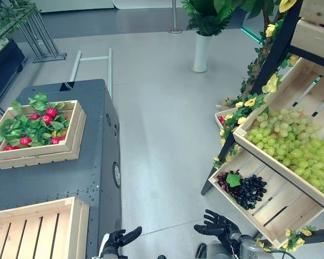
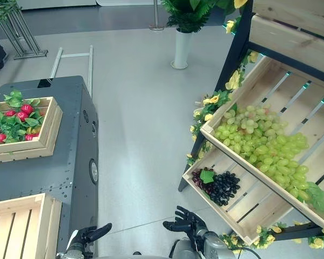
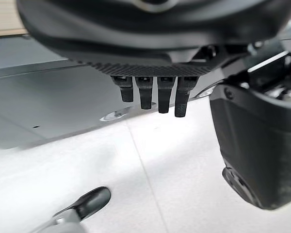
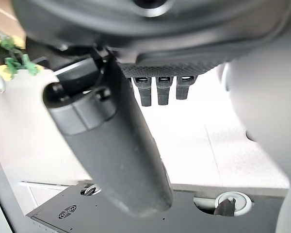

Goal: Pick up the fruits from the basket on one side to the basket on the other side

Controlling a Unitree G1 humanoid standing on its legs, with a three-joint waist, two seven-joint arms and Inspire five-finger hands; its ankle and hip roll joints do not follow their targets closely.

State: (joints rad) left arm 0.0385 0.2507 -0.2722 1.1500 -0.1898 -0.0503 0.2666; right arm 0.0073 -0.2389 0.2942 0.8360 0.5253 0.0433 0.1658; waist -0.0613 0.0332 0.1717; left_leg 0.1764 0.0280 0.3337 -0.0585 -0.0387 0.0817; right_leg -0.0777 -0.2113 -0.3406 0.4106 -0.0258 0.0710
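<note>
A slanted wooden stand on the right carries a crate of green grapes (image 1: 291,143) and, below it, a crate (image 1: 270,216) with a bunch of black grapes (image 1: 247,190). On the dark cabinet (image 1: 92,162) at left sit a crate of red fruits among green leaves (image 1: 38,127) and, nearer to me, an empty wooden crate (image 1: 32,229). My left hand (image 1: 119,240) hangs low beside the cabinet, fingers (image 3: 155,94) straight and holding nothing. My right hand (image 1: 218,225) is low near the lower crate's front corner, apart from the black grapes, with its fingers (image 4: 160,90) spread and empty.
A white vase with a green plant (image 1: 201,51) stands at the back. A metal rack (image 1: 38,38) is at the far left. Yellow flowers (image 1: 270,83) trim the stand, and a small crate of red fruit (image 1: 224,117) lies at its foot. Grey floor (image 1: 162,135) separates cabinet and stand.
</note>
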